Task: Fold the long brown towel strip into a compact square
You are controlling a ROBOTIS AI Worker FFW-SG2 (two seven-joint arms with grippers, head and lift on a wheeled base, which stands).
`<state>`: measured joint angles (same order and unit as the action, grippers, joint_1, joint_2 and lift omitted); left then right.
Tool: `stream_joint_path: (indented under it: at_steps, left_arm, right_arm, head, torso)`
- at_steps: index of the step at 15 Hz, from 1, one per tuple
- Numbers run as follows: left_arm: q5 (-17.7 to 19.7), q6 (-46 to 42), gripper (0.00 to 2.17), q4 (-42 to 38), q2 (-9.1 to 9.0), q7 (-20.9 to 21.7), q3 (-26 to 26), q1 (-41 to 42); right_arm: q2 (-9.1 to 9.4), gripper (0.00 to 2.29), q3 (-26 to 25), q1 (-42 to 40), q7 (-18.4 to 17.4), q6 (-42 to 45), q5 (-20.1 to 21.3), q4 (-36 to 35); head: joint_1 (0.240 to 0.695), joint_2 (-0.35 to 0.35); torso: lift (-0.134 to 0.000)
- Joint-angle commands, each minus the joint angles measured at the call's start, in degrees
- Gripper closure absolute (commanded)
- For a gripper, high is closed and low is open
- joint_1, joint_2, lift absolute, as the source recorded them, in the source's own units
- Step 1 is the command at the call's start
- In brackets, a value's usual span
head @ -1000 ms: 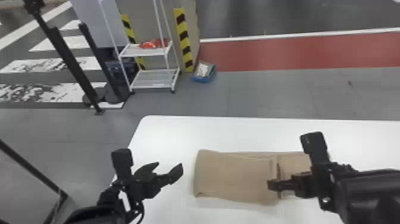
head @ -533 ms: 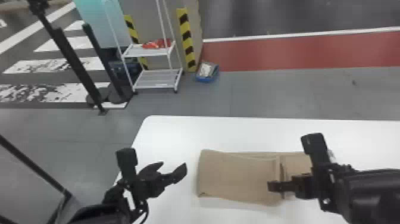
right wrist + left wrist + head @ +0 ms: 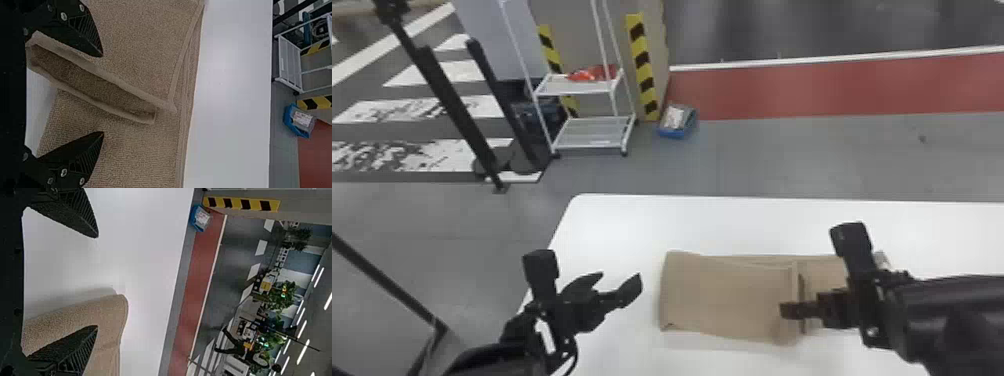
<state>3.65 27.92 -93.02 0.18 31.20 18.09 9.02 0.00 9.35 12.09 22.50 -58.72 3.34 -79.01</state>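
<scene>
Brown towel strip (image 3: pixel 727 295), partly folded, lies on the white bench (image 3: pixel 732 220). Left jaws (image 3: pixel 97 281) gape beside its left end; right jaws (image 3: pixel 103 94), also wide, straddle its lifted edge. I'd judge it light and floppy, best pinched deeply at that edge.

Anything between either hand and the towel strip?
Nothing visible in the way. The right hand is open over the towel strip, by the edge of its folded-over layer; whether it touches, I can't tell. The left hand is open near the strip's left end, no object seen between them.
</scene>
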Motion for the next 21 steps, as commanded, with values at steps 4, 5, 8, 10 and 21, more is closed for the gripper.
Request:
stream_joint_path:
  at_steps: [4,5,8,10,21]
  left_arm:
    - [-0.1,0.0,0.06,0.0,-0.32,0.0,0.0,-0.1]
    - [-0.1,0.0,0.06,0.0,-0.32,0.1,0.0,-0.1]
    - [-0.1,0.0,0.06,0.0,-0.32,0.2,0.0,-0.1]
    - [-0.1,0.0,0.06,0.0,-0.32,0.2,0.0,-0.1]
    - [-0.1,0.0,0.06,0.1,-0.32,0.3,0.0,0.0]
  right_arm:
    - [0.05,0.51,0.1,0.6,0.0,1.3,-0.1,1.5]
    - [0.05,0.55,0.1,0.6,0.0,1.4,-0.3,1.5]
    - [0.05,0.59,0.1,0.7,0.2,1.4,-0.9,1.5]
    - [0.05,0.59,0.1,0.8,0.1,1.4,-1.0,1.5]
    - [0.05,1.17,0.6,1.6,0.1,2.0,-1.3,2.4]
  head:
    - [0.695,0.208]
    - [0.695,0.208]
    - [0.695,0.210]
    - [0.695,0.211]
    - [0.695,0.214]
  torso:
    - [0.000]
    - [0.000]
    - [0.000]
    - [0.000]
    - [0.000]
